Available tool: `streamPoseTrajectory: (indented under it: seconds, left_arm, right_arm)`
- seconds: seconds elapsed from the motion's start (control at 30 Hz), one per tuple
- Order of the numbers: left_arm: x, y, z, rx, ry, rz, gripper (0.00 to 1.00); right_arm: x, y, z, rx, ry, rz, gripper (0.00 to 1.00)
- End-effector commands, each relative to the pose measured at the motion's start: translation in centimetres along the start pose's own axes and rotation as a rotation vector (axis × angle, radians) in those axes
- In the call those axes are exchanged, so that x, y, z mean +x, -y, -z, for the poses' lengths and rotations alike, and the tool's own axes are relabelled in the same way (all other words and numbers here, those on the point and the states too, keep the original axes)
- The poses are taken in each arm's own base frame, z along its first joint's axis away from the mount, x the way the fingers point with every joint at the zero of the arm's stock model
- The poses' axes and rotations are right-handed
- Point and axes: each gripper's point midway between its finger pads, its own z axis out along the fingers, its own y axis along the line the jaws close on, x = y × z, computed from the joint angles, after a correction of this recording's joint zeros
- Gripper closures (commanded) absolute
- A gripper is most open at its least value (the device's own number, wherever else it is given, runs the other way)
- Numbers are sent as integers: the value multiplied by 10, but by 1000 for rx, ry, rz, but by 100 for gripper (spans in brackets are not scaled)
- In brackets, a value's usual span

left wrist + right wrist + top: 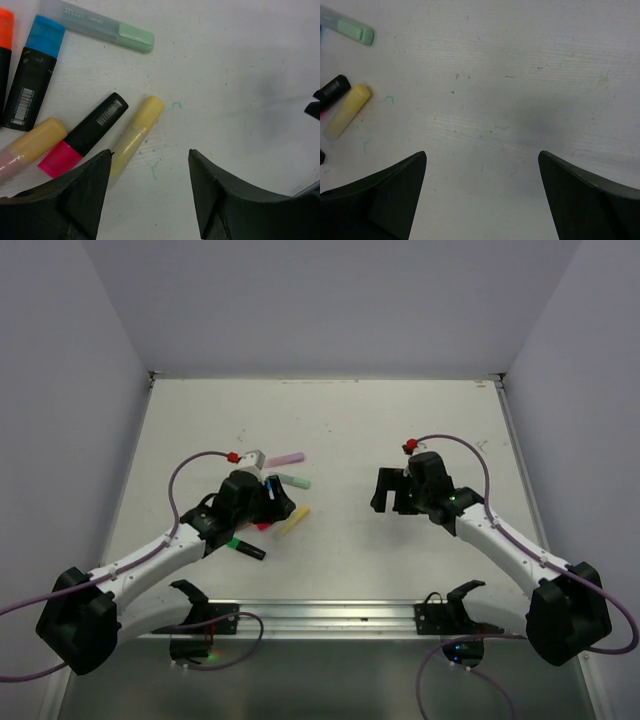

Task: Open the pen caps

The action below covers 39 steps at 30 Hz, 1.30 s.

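Several capped pens lie in a cluster at centre left of the table. In the left wrist view I see a yellow pastel pen [134, 135], a black pen [95, 125] with a pink cap [60, 159], a black pen with a cyan cap [46, 35], a mint pen with its mint cap [136, 39], an orange cap [5, 25] at the edge, and a pinkish pen with an orange-yellow cap [41, 139]. My left gripper [150, 152] is open and empty, its left finger just beside the yellow pen. My right gripper [481, 155] is open and empty over bare table, right of the yellow pen [347, 111].
In the top view a purple pen [285, 457] lies behind the cluster and a black pen with a green cap [243, 548] lies in front of it, near my left arm. My left gripper [276, 504] and right gripper [384, 490] are well apart. Walls enclose the table [330, 420].
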Motion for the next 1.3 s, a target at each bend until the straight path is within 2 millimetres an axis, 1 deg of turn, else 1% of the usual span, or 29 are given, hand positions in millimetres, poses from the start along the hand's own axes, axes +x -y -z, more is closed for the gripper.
streamPoseTrajectory:
  seconds: [0.0,0.03,0.1,0.13,0.17,0.2,0.23,0.3,0.33,0.37,0.43,0.47,0.6,0.73,0.87,0.97,1.0,1.03,1.07,1.17,1.2,1.27]
  left_arm:
    - [14,-14,-2,-53,-6,-79,35]
    - [20,-14,-5,-53,-24,-92,37]
    - [21,-12,-10,-55,-36,-111,40]
    - [22,-12,-13,-62,-46,-121,48]
    - [29,-21,-18,-103,-81,-134,51]
    - [28,-21,-20,-115,-86,-138,51]
    - [36,-24,-23,-133,-109,-150,52]
    - [42,-28,-26,-156,-120,-168,52]
    - [49,-32,-28,-177,-138,-182,52]
    - [50,-34,-30,-193,-139,-190,52]
    - [53,-33,-32,-190,-144,-210,50]
    - [52,-31,-33,-189,-136,-215,50]
    - [54,-31,-36,-200,-142,-241,44]
    - [66,-40,-44,-232,-195,-261,43]
    - [78,-42,-50,-248,-234,-272,45]
    - [88,-45,-51,-279,-260,-290,53]
    - [91,-44,-51,-284,-267,-301,59]
    - [94,-48,-50,-305,-275,-313,63]
    - [96,-48,-50,-312,-276,-314,71]
    - [106,-49,-48,-325,-295,-334,83]
    - [110,-46,-47,-319,-300,-340,91]
    - [115,-44,-47,-307,-307,-348,100]
  right_arm:
    - [-21,-15,9,-60,79,-6,2]
    - [-21,-15,10,-62,83,-7,2]
    - [-21,-17,11,-77,88,-5,2]
    - [-21,-17,12,-79,90,-6,2]
    - [-22,-18,13,-84,98,-7,2]
    - [-20,-18,13,-86,94,-7,2]
    - [-20,-18,14,-90,97,-9,1]
    - [-20,-18,17,-93,104,-8,1]
    - [-20,-18,18,-93,107,-8,2]
    - [-21,-18,18,-95,113,-9,2]
    - [-21,-19,21,-105,123,-9,1]
    - [-22,-19,21,-107,127,-9,1]
    - [-23,-21,22,-116,130,-12,1]
    - [-23,-21,23,-113,135,-14,1]
    - [-22,-18,24,-105,139,-10,1]
    - [-23,-18,24,-103,142,-13,2]
    - [-23,-18,24,-104,141,-12,1]
    - [-24,-19,25,-105,143,-11,1]
    - [-24,-18,25,-98,144,-10,1]
    - [-26,-18,27,-98,151,-8,1]
    - [-25,-18,26,-99,147,-11,2]
    - [-26,-20,25,-106,148,-17,1]
